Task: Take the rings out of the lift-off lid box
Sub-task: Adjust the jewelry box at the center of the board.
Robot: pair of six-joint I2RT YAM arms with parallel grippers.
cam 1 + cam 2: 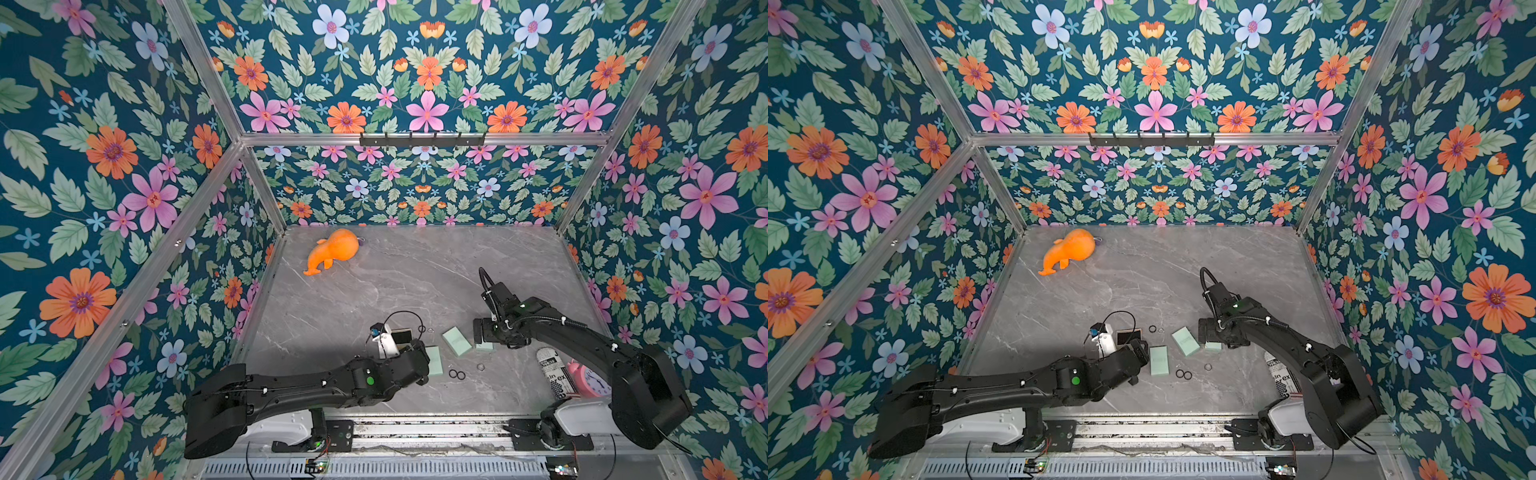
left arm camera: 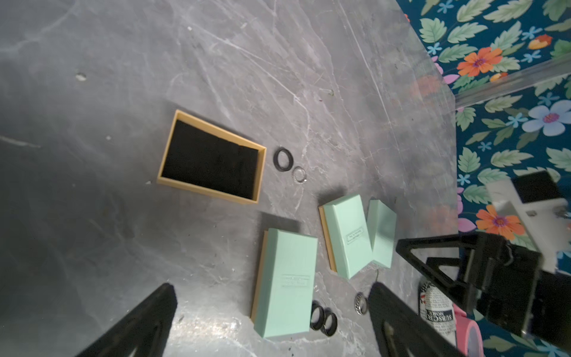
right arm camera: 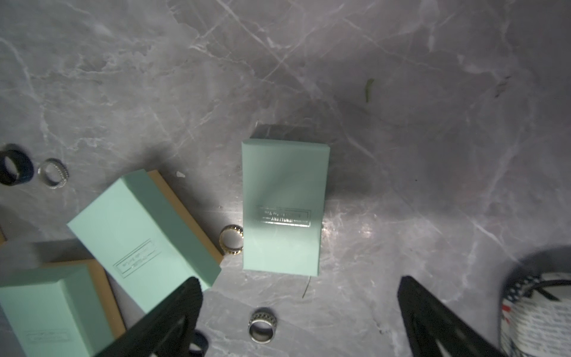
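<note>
Rings (image 2: pixel 282 158): loose on the table (image 2: pixel 92 216), outside the open box (image 2: pixel 207 191); two just beside it, others near mint boxes (image 2: pixel 285 278). Left gripper (image 2: pixel 272 287), right gripper (image 3: pixel 298 280): both spread wide, empty.

Robot lab test cell, not a home. Aluminium frame (image 1: pixel 291 139) boxes in floral wallpaper panels (image 1: pixel 428 62) around a grey marble-look tabletop (image 1: pixel 415 282). Left arm (image 1: pixel 307 388) and right arm (image 1: pixel 582 328) are mounted on a metal base rail (image 1: pixel 428 430), with a bare circuit board (image 1: pixel 318 464) at the front edge.
</note>
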